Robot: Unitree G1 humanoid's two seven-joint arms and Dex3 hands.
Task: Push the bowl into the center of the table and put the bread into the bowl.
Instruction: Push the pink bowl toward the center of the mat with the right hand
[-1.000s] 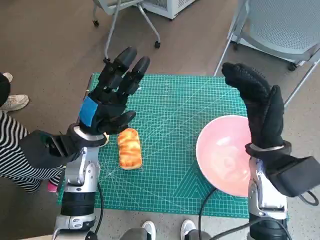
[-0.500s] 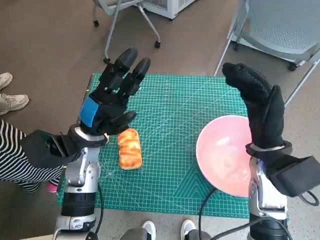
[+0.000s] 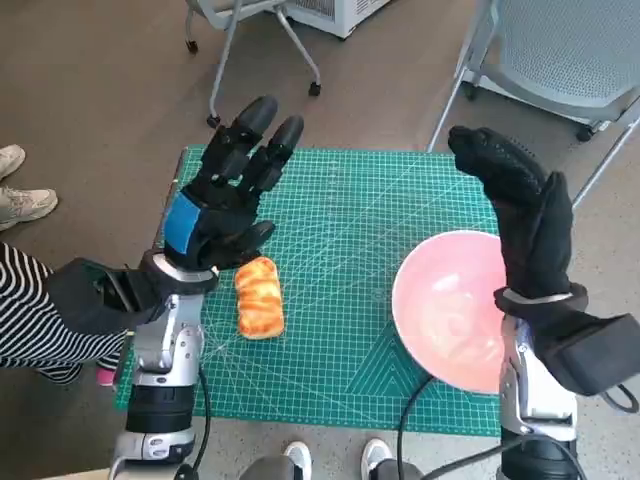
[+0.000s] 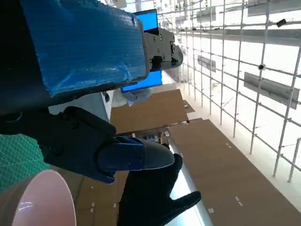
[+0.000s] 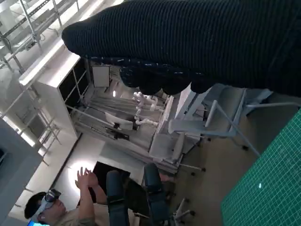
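Observation:
A pink bowl (image 3: 450,305) sits at the right edge of the green cutting mat (image 3: 340,230); its rim (image 4: 44,200) also shows in the left wrist view. A golden bread roll (image 3: 259,297) lies on the mat's left part. My left hand (image 3: 222,197) is raised above and just behind the bread, fingers spread, holding nothing. My right hand (image 3: 522,220) is lifted upright over the bowl's far right rim, fingers extended and empty; the left wrist view shows it as a dark glove (image 4: 153,197).
A person in striped clothing (image 3: 30,300) and a shoe (image 3: 20,205) are at the left of the table. Chairs (image 3: 560,50) stand behind the table on the right and centre. A person with raised hands (image 5: 61,207) appears in the right wrist view.
Both hands stay raised with only a slight shift. The person's foot at the left has moved a little.

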